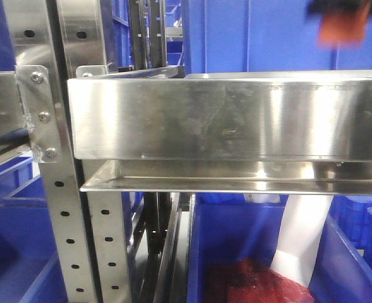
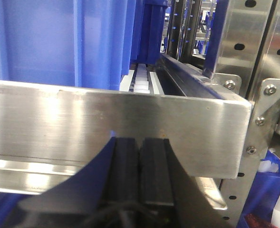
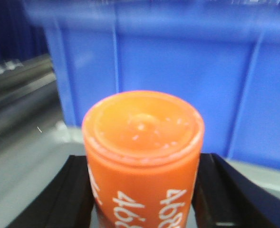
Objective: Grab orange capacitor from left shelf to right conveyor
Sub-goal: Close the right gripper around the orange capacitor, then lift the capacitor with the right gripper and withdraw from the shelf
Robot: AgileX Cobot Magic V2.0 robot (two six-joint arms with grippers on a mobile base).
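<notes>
- Orange capacitor (image 3: pixel 142 142): a small cylinder with a flat, slightly ringed top, gripped upright between the two black fingers (image 3: pixel 71 194) of the right claw (image 3: pixel 142 192), which is clenched on its sides.
- Writing: white numerals run around its body and appear turned round in the right wrist view. One print reads "4680". A second print beside it is cut off by the lower frame edge and cannot be read in full.
- Place: in the front view the orange capacitor (image 1: pixel 340 28) is a blurred orange patch at the top right, held up in the air above the top edge of the left shelf (image 1: pixel 223 120) and in front of a blue bin (image 1: pixel 268 31).
- In the right wrist view, the ribbed wall of the blue bin (image 3: pixel 178 71) fills the background, and a pale grey surface lies below; what that surface is cannot be told.
- The left shelf has a shiny box-shaped tray front, a lip (image 1: pixel 236 184) under it and perforated posts (image 1: pixel 62 208) bolted at its left.
- Left claw (image 2: pixel 140 152): its black fingers are pressed together with nothing between them, just in front of the tray front of the left shelf (image 2: pixel 82 123).
- A row of small white parts (image 2: pixel 142 83) lies on the shelf behind the tray front, beside a blue bin.
- Beneath the shelf, a lower blue bin (image 1: pixel 198 252) holds crumpled red material (image 1: pixel 255 284) and a white object (image 1: pixel 302 240).
</notes>
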